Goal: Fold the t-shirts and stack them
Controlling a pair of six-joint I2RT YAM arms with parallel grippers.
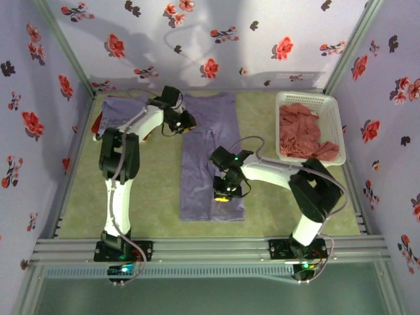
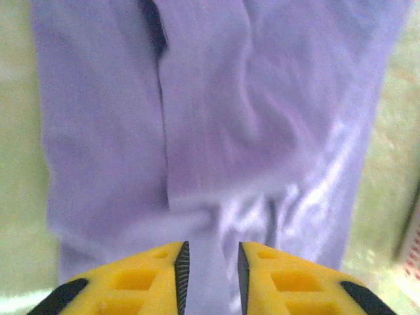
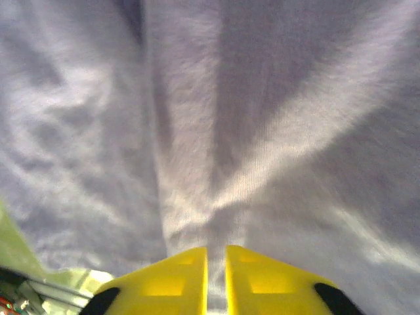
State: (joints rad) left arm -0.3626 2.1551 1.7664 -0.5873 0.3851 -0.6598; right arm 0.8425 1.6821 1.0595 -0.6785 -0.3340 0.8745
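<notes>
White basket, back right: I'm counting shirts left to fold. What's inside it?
A crumpled heap of salmon-red cloth lies in the white basket. How many shirts it holds, and anything under it, is covered.

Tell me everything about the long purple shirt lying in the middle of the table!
The plain lavender-purple cloth t-shirt looks soft and wrinkly, and it is folded into a long narrow strip. It lies flat on the green table mat, running from the far end toward the robot. The left end effector is at its far part, jaws slightly apart. The right end effector hovers just above the cloth nearer the robot.
</notes>
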